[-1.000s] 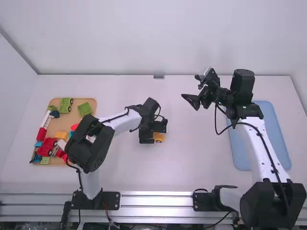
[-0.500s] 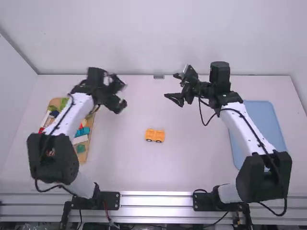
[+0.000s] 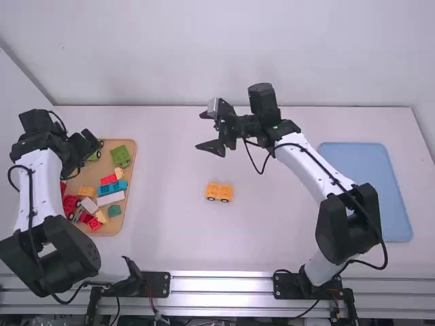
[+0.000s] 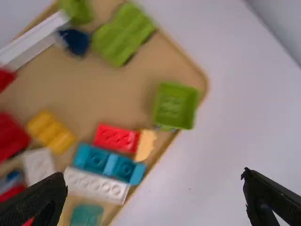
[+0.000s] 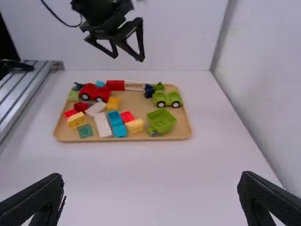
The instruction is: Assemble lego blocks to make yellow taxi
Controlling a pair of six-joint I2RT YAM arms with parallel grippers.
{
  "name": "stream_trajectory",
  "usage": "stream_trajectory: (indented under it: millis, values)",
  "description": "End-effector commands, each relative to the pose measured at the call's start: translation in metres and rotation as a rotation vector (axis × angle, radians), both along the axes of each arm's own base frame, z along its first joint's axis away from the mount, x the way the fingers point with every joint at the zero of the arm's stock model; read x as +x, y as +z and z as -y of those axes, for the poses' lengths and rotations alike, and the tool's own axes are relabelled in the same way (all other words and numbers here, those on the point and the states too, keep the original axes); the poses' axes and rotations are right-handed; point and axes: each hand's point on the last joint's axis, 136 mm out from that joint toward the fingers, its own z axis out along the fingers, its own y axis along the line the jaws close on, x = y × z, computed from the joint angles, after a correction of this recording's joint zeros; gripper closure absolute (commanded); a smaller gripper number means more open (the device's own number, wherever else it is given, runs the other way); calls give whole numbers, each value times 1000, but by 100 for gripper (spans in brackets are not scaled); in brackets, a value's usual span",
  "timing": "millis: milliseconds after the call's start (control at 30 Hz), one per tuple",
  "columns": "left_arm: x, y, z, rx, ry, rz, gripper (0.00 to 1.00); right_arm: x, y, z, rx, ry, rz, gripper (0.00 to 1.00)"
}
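Observation:
Out on the table stands a yellow-orange wheeled block (image 3: 219, 192), with neither gripper at it. My left gripper (image 3: 83, 157) is over the far left part of the block tray (image 3: 129, 178); in the left wrist view the left gripper (image 4: 155, 200) is open above blocks, among them a yellow block (image 4: 51, 132). The tray also holds an orange-yellow block (image 3: 87, 191). My right gripper (image 3: 205, 130) hangs beyond the wheeled block, over the table's far middle, and in the right wrist view the right gripper (image 5: 150, 200) is open with nothing between its fingers.
The tray also holds a red car (image 3: 71, 204), a green wheeled block (image 5: 168, 98), a green bin-shaped block (image 5: 161, 121), plus white and blue blocks. A blue tray (image 3: 366, 190) lies at the right. Walls border the table behind and at left.
The left gripper has left the wheeled block, which stayed on the table, and swung left over the tray. The right gripper has moved left toward the middle.

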Motion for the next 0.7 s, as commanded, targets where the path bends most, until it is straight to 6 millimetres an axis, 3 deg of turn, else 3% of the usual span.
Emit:
stream_trajectory:
  millis: [0,300,567,667]
  values:
    - [-20,2,-23,-3,272,-33,1,-2,15,-10,19,31,44,1]
    - [-47,-18,-10,-44,304,-162,1,-2,2,-32,-38,-11,71,2]
    - [-100,-71,4,-49,340,-402,1,-2,0,-36,-56,-23,97,1]
    - [-114,-93,11,-45,260,-464,1,1,-1,-31,-58,-28,87,1]
